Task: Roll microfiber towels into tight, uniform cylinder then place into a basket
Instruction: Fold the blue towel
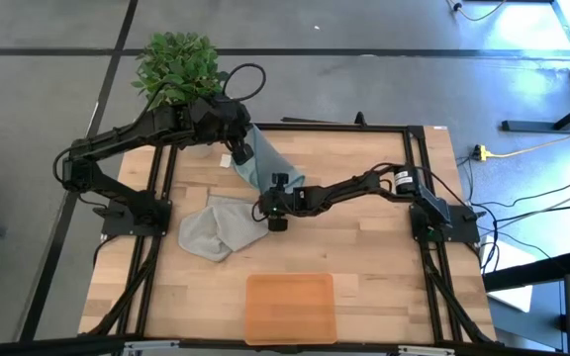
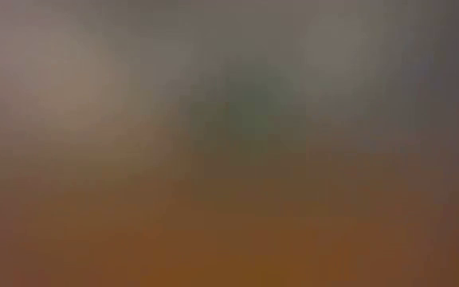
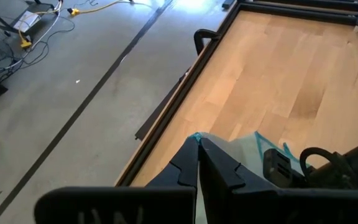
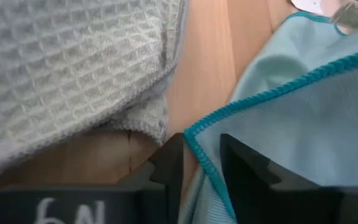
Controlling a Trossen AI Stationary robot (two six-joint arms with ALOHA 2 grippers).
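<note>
**Two Grippers on One Soft Blue Towel**

The blue towel (image 1: 262, 161) is held up off the table (image 1: 384, 247), stretched between the two arms near the back middle. Its far corner is pinched by the left gripper (image 1: 237, 153), close to the green plant (image 1: 176, 67). In the left wrist view, the fingers (image 3: 188, 163) are seen pressed tight together on the teal edge of the blue towel (image 3: 253, 146).

The near corner is met by the right gripper (image 1: 277, 203) at the middle of the table. In the right wrist view, the stitched edge of the blue towel (image 4: 303, 130) is seen lying between the two dark fingers (image 4: 169, 163). A small gap is left, so it looks nipped, but a firm hold cannot be told for sure.

The grey towel (image 1: 214, 225) is left crumpled on the wood, just beside the right gripper. The basket (image 1: 290, 309) is set at the front edge, well apart, and nothing is seen in it. Nothing can be made out in the low view.

The towels are judged to be light, soft and floppy. They will sag and fold when lifted. They are best taken by a corner or the sewn edge, and should be laid flat before being rolled.
</note>
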